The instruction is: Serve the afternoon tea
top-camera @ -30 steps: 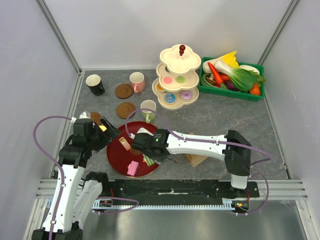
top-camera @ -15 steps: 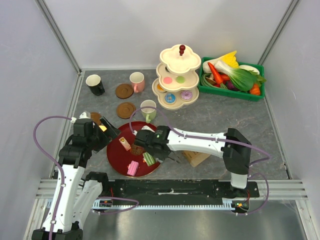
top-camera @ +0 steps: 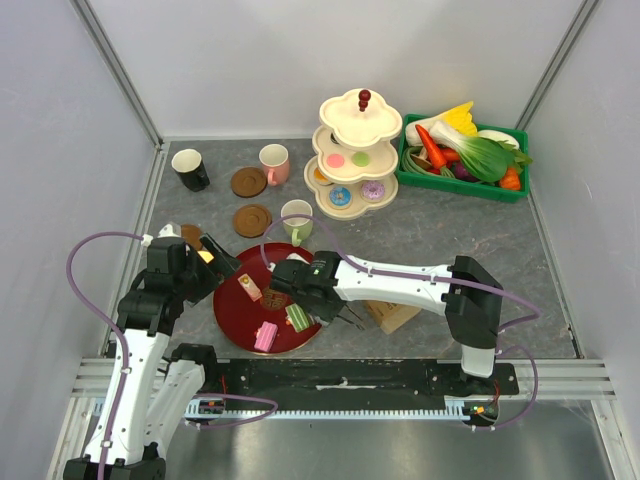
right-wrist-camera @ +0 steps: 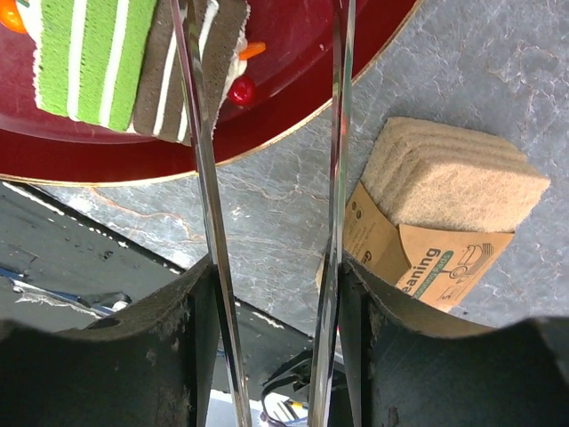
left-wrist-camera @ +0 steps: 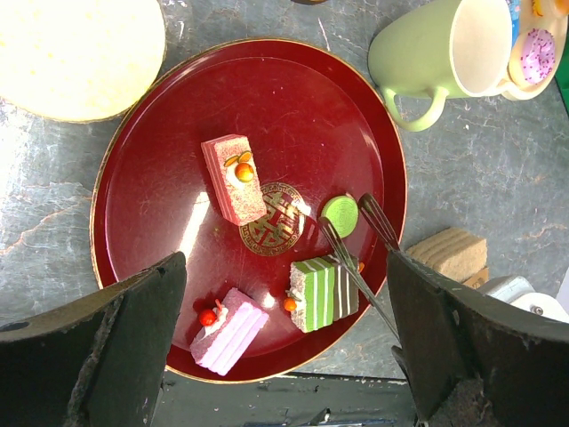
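Right pincer (left-wrist-camera: 354, 216), holding thin metal tongs (left-wrist-camera: 360, 258), sits half-closed around the small green round macaron (left-wrist-camera: 340, 214); it's empty so far and could squirt it across the dark red round tray (left-wrist-camera: 160, 142).

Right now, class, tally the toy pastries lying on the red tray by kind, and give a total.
Cake slices: 4 (one pink, one pale pink, one green-striped, one brown-striped)
Macarons: 1 (green)
Total: 5
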Motion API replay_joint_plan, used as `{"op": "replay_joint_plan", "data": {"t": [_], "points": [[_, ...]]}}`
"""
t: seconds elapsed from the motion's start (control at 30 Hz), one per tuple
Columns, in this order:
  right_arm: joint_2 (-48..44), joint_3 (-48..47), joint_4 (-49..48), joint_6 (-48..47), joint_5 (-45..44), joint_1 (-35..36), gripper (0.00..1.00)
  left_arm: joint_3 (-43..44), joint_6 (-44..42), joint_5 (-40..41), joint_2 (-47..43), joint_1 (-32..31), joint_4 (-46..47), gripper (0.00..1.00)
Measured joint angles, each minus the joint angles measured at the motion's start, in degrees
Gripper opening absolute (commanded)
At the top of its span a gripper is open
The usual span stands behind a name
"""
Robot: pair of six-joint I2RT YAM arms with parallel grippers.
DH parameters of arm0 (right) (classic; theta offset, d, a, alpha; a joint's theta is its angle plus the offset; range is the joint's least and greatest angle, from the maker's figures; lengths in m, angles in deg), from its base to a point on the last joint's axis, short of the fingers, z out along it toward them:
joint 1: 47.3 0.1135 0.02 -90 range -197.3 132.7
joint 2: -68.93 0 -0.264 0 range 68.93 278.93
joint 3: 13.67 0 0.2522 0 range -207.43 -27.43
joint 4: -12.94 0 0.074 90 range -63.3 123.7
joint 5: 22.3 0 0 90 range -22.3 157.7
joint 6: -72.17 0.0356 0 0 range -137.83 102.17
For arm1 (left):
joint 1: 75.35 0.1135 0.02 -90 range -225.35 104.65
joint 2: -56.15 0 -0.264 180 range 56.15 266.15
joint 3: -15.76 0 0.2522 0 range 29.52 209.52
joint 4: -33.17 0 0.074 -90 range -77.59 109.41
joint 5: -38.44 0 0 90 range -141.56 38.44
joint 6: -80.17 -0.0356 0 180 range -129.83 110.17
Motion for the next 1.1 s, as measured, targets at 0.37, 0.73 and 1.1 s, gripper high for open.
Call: {"op": "replay_joint_plan", "data": {"t": [0.37,0.73,1.1], "points": [[0.00,-2.12,2.73,-0.04,-3.17,0.00,0.48,0.02,0.00,0.02,0.07,0.00,0.00,0.99],[-0.57,-7.26,3.10,-0.04,-6.27,0.00,0.44,0.44,-0.02,0.11,0.00,0.00,-0.63,0.99],[-7.04,-13.33,3.02,0.09,-11.52,-3.13,0.44,1.01,-0.02,0.57,-1.03,0.00,-1.46,1.00]]}}
